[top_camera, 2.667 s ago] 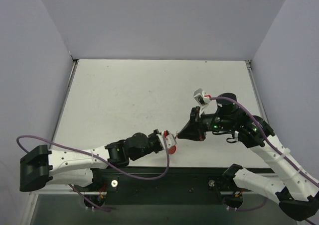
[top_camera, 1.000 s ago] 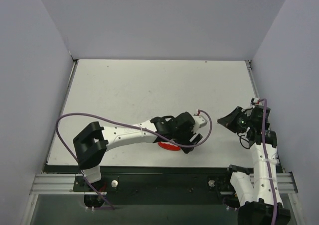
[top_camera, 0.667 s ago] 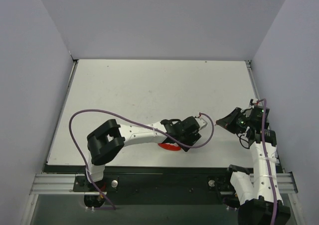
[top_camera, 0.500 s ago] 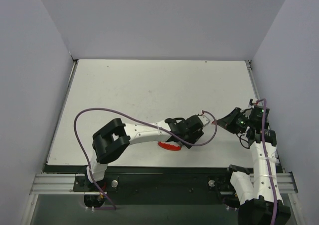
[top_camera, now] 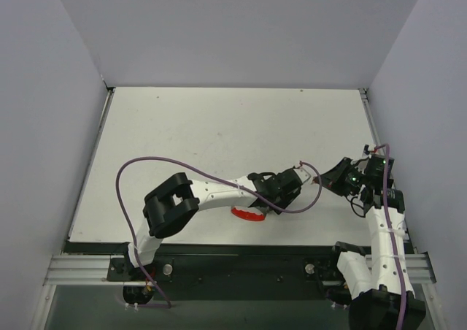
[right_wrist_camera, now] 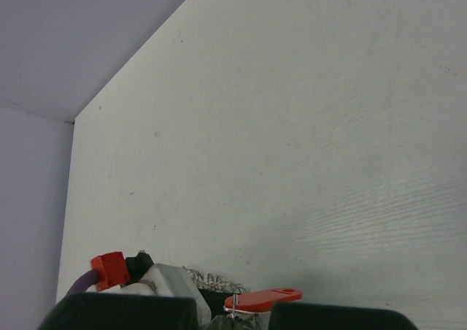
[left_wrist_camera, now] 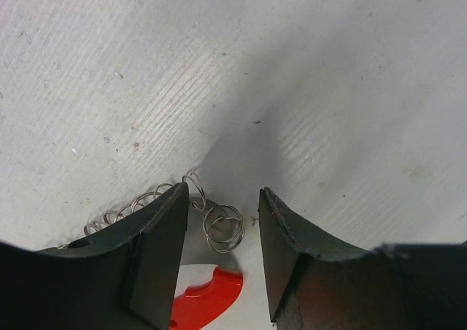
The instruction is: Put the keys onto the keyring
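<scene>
Slippage is the danger: the left gripper (left_wrist_camera: pixel 223 191), jaws half-open, straddles the keyring (left_wrist_camera: pixel 221 229) at its coiled chain end on the table (left_wrist_camera: pixel 328 89), and a skewed pinch could flick it aside. The right gripper (right_wrist_camera: pixel 233 317), clamped shut on 1 red-headed key (right_wrist_camera: pixel 264 296), hovers near.
</scene>
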Available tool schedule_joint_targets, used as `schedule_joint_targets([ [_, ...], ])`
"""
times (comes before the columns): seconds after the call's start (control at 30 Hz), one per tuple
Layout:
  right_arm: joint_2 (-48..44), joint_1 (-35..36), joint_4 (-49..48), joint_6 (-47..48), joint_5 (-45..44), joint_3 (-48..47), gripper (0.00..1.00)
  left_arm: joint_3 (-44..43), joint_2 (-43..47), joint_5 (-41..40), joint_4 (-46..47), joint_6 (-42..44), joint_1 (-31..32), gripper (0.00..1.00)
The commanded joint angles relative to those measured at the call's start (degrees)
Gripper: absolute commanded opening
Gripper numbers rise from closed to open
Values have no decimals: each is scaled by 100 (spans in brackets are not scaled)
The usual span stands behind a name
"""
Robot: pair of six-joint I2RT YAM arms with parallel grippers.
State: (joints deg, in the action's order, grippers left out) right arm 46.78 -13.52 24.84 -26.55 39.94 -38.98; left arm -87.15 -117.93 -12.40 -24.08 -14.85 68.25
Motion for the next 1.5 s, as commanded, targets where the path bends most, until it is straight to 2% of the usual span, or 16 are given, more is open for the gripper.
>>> schedule_joint_targets([
  [0.0, 103, -28, 12, 79, 241, 40, 0, -197, -116, -236, -18, -35, -22, 52],
  [0.2, 138, -19, -14, 88, 321, 22, 0, -30, -90, -280, 34, -44, -92, 50],
  [0.27, 147, -11, -23, 97, 339, 22, 0, 76, -64, -228, 104, -53, -110, 45],
  [0.6, 147, -2, -58, 106, 453, -4, 0, 313, 59, -96, 201, -106, -242, 43],
  [0.73, 155, 7, -85, 97, 479, -4, 0, 418, 86, -8, 263, -79, -286, 22],
  [0.77, 164, 16, -85, 106, 479, 5, 0, 445, 103, -8, 272, -79, -312, 9],
  [0.8, 156, 25, -93, 106, 505, -4, 0, 497, 121, 1, 280, -88, -330, 3],
  [0.9, 164, 69, -93, 123, 558, -21, 0, 655, 340, 1, 394, -62, -400, 0],
  [1.0, 156, 147, -93, 158, 663, -92, 0, 796, 814, 71, 500, -27, -514, 0],
  [1.17, 138, 604, -163, 132, 918, -399, 0, 1349, 2184, 589, 886, 105, -716, 0],
  [1.3, 41, 1394, -391, -8, 980, -715, 0, 2008, 3344, 1239, 1395, 158, -883, 0],
  [1.37, -29, 1930, -515, -87, 998, -891, 0, 2568, 4065, 1924, 1905, 402, -954, 0],
  [1.47, -99, 2441, -822, -272, 1042, -1058, 0, 3211, 4970, 2259, 2774, 597, -962, 0],
])
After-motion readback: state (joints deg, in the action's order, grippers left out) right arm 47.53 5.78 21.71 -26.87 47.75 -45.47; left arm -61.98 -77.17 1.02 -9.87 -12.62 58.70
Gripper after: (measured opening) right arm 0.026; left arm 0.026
